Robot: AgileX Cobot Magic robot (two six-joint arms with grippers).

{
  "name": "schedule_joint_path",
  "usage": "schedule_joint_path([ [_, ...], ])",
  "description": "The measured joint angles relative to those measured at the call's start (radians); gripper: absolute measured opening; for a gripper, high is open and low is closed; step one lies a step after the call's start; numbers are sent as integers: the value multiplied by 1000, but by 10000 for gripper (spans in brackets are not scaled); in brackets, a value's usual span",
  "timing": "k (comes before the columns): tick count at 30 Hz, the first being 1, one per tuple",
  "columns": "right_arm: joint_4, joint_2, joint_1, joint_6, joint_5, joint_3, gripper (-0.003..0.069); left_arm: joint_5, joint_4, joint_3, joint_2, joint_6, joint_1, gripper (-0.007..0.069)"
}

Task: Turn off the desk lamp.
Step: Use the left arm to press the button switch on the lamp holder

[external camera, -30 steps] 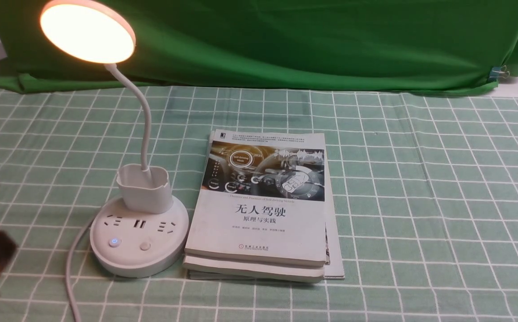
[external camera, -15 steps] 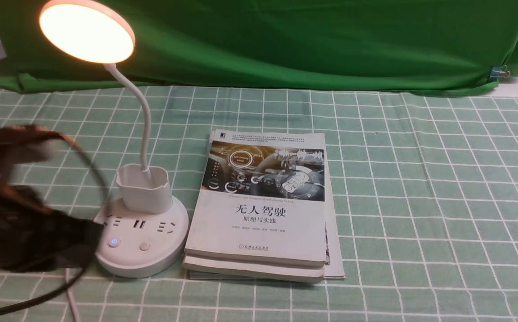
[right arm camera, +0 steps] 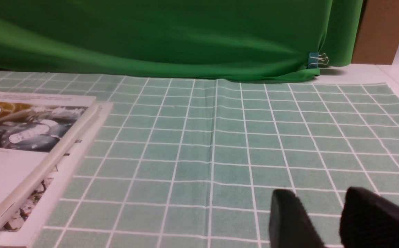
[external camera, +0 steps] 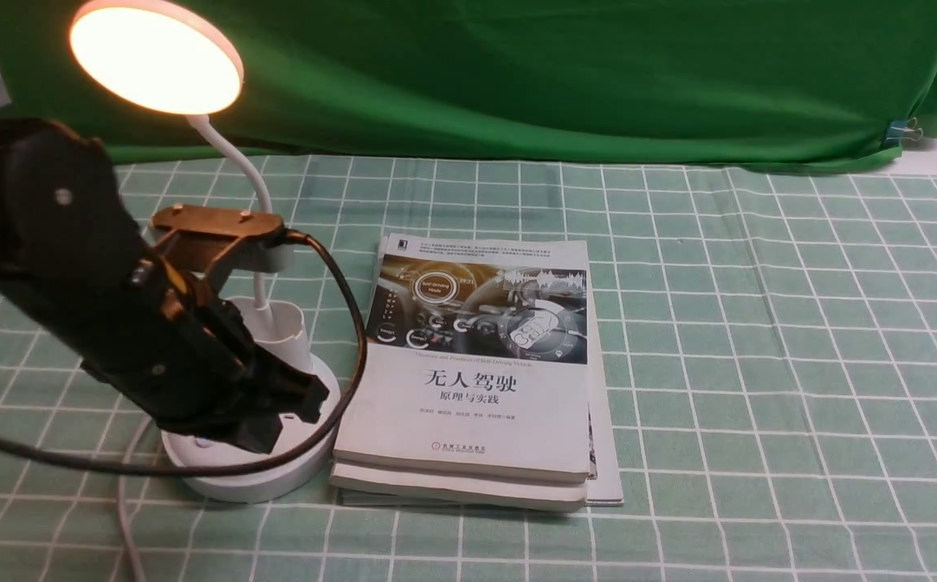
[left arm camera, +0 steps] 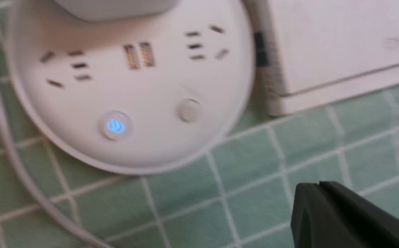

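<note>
Above the lamp's round base [external camera: 250,487], the left end effector [external camera: 286,416] blocks the view of the buttons

On the left side of the tabletop [external camera: 759,339], the desk lamp [external camera: 157,56] stands beside a stack of books [external camera: 468,356], its disc head glowing. The front view cuts off the top of the head. The dark left arm [external camera: 112,307] covers part of the bendable neck, much of the base and the left side of the cup [external camera: 286,327]. The neck runs down into the cup; the rest of the inside is hard to see. A black cable [external camera: 359,323] loops across the front of the base.

The left wrist view shows what the arm hides: a blue-lit power button [left arm camera: 115,126], a plain button [left arm camera: 189,110] and the sockets [left arm camera: 139,55]. Only the lower part of the cup shows there, so its inside is out of sight. The left end effector is closed, its fingertips together, with nothing visible between them. Whether it touches the base cannot be told.

In the right wrist view, the blurred right end effector [right arm camera: 318,194] is parted, with bare cloth [right arm camera: 233,158] showing between its fingers; the bottom edge cuts them off. That view also crops the books. A clip [right arm camera: 313,60] grips the green curtain [right arm camera: 185,38] behind.
</note>
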Motion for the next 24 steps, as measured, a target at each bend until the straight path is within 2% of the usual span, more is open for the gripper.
schedule_joint_path([
  [10, 0, 0, 0, 0, 0, 0, 242, 3, 71, -83, 165, -4, 1, 1],
  [24, 0, 0, 0, 0, 0, 0, 242, -21, 107, -108, 300, -4, 1, 1],
])
